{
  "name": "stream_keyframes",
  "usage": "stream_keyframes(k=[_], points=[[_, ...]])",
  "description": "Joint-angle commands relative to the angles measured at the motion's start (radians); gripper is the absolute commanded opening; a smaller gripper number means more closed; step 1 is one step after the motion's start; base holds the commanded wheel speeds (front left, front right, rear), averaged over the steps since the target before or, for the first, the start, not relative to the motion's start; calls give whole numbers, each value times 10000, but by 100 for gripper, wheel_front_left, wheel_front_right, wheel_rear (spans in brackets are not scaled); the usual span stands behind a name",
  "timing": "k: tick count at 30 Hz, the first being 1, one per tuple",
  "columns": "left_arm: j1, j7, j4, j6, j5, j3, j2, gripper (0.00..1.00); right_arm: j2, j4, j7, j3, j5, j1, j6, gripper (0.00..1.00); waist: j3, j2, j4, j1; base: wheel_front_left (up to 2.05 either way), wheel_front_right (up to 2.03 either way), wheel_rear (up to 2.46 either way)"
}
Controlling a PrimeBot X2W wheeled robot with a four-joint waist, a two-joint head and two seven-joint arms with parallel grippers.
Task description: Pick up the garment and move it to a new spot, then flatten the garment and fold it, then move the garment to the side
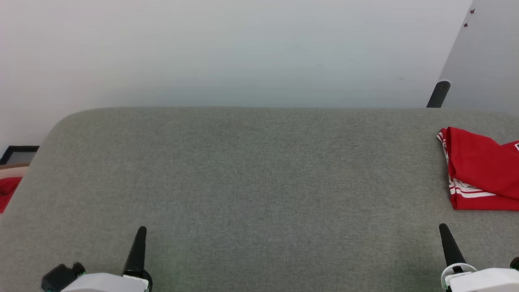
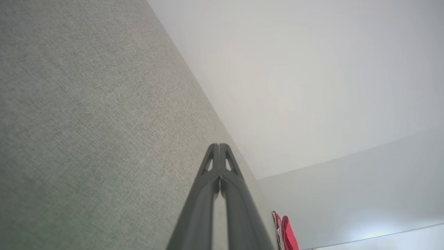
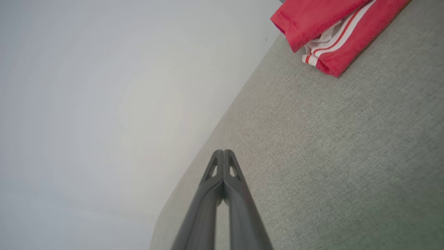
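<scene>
The garment (image 1: 480, 170), red with white-and-red striped trim, lies folded at the right edge of the grey padded table (image 1: 251, 178), partly cut off by the picture's edge. The right wrist view has it in the upper right corner (image 3: 333, 27); the left wrist view catches a sliver of it far off (image 2: 286, 232). My left gripper (image 1: 140, 232) rests low at the front left, shut, with nothing between its fingers (image 2: 219, 147). My right gripper (image 1: 442, 228) rests at the front right, just short of the garment and apart from it, also shut and empty (image 3: 223, 152).
A pale wall runs behind the table's far edge. A dark post (image 1: 438, 94) stands behind the far right corner. At the left, beyond the table's edge, a dark frame (image 1: 18, 154) and a bit of red cloth (image 1: 7, 190) lie on a lower surface.
</scene>
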Motion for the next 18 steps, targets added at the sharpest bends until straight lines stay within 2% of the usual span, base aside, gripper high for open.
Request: stream_keyframes(k=[1,18], points=[[-178,45,-70,-2,-228,57,11,0,7,-102,56,-51,250,-284,-4,0,9,0,-10,-1,0,0,0],[-468,461,-49,-3,-1631,220,-200,0,69,-94,430,-118,1934,-504,-5,0,108,0,-121,-1,0,0,0]])
